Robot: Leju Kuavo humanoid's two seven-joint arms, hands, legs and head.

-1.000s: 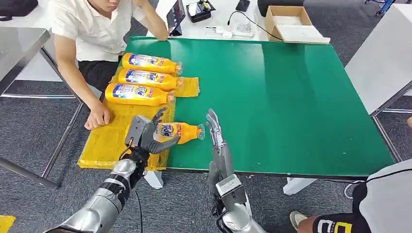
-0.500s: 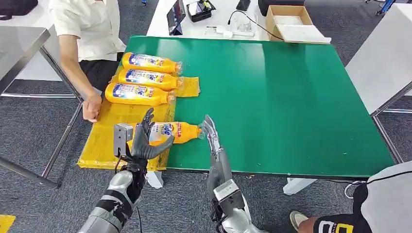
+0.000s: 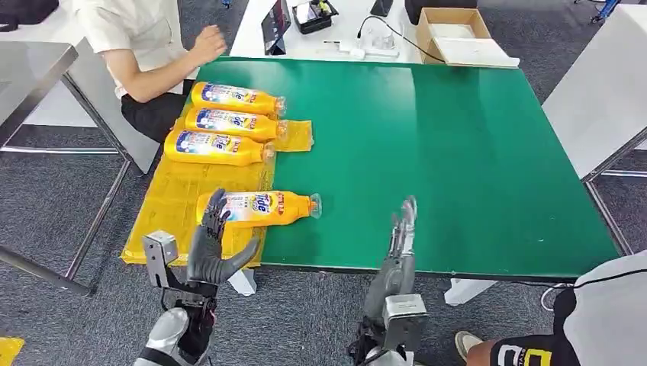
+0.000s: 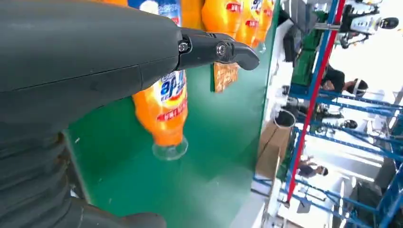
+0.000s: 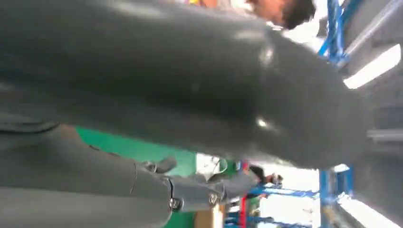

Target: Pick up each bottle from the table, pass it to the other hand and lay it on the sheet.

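Note:
Three orange bottles (image 3: 229, 123) lie side by side on the far part of the yellow sheet (image 3: 172, 217). Nearer me lies another orange bottle (image 3: 263, 207), body on the sheet and neck over the green table (image 3: 458, 152); the left wrist view shows it too (image 4: 164, 109). My left hand (image 3: 215, 245) hovers open at the table's near edge, just short of that bottle, holding nothing. At the near edge further right, my right hand (image 3: 400, 232) is open and empty, fingers pointing away from me.
A person (image 3: 145, 46) sits at the table's far left corner, hand raised near the bottles. Another person's knee (image 3: 603, 313) is at the near right. A cardboard box (image 3: 454, 34) and small electronics (image 3: 313, 15) lie on the white table behind.
Both my hands drew back toward the near edge; the left moved away from the near bottle, the right swung to the right. The person's hand lifted off the sheet and moved to the far corner.

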